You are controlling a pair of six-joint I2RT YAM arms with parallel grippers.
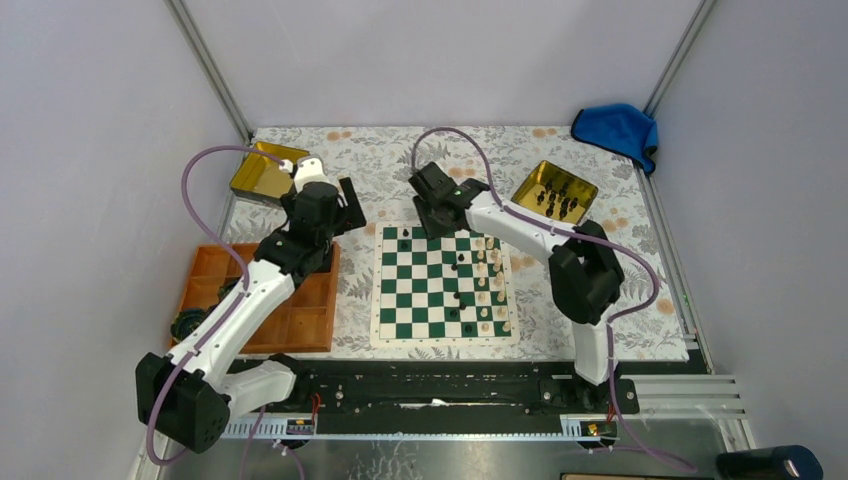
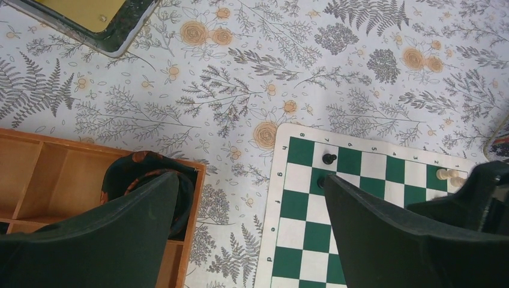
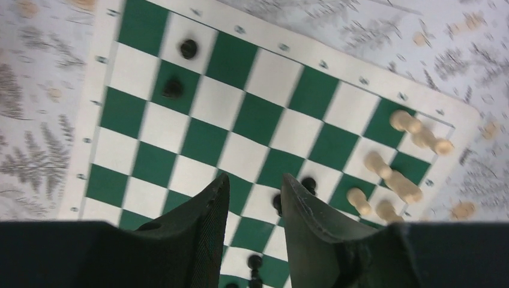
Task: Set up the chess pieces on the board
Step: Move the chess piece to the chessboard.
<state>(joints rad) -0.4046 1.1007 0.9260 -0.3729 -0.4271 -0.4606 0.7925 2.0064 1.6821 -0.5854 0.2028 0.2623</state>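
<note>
While right pincer point(image 3: 255, 180) hangs over board point(image 3: 204, 141), left pincer point(image 2: 251, 180) gapes.

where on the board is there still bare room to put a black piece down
The board's left half is bare, apart from two black pieces near its far-left corner. Crowded: cream pieces fill the right two files, with more black pieces scattered just left of them.

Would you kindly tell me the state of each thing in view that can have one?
left gripper, open, holding nothing.
right gripper, slightly open, holding nothing.
board, flat, only partly set.
chess pieces, some in the right gold tin, some standing on the board.
blue cloth, crumpled.
</note>
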